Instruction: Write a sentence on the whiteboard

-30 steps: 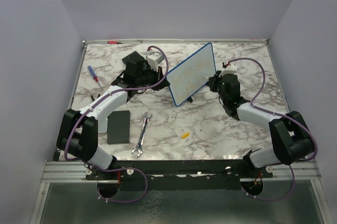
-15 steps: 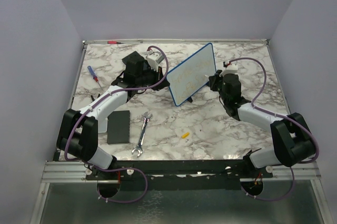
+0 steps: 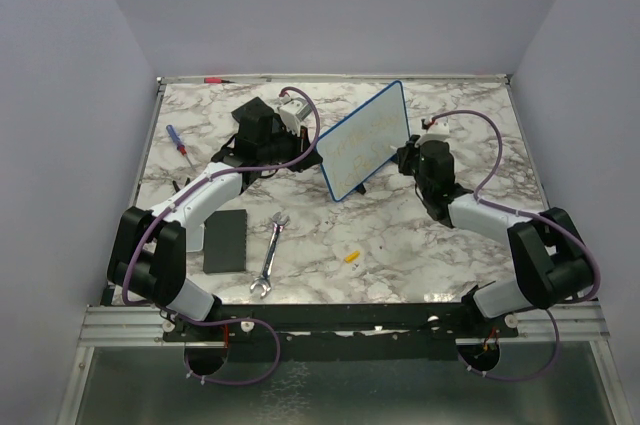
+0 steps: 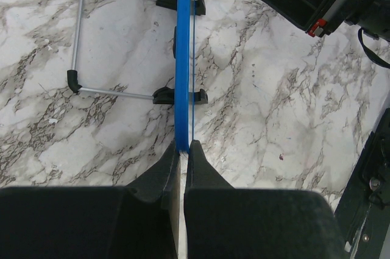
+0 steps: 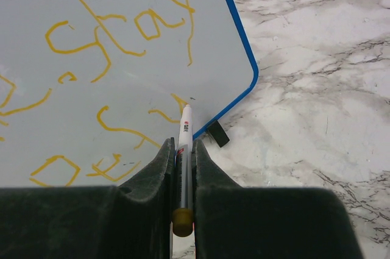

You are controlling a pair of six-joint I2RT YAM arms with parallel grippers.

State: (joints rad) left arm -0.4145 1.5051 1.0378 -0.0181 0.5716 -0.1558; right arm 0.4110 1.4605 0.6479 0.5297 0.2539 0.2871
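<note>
Whiteboard [image 3: 365, 140]: upright on black feet [image 4: 181, 95] at the back middle of the desk [image 3: 400, 235], with its wire stand [image 4: 76, 39] behind and its face turned to the right arm. Left gripper [image 4: 183, 147]: closed tight on the board's thin blue side edge, bracing it. Right gripper [image 5: 184, 147]: closed on a marker [image 5: 185, 126] lying lengthwise between the fingers. The tip is at the lower face, near the rounded corner above a foot; whether it is actually touching cannot be told. Sentence [image 5: 97, 39]: pale yellow strokes in an upper and a lower line, apparently unfinished. Likely hazards:

- A hard press from the marker could swing the board about the narrow edge pinch, or skid its feet on the desk, bending the letters.
- The marker could slide back through the gripper under pressure, leaving gaps in the strokes.
- Little white space remains before the frame, so a stroke may run onto the blue rim.
- The fingers ride low over fresh ink and could smear it.
- The faint colour makes skipped strokes hard to spot.
</note>
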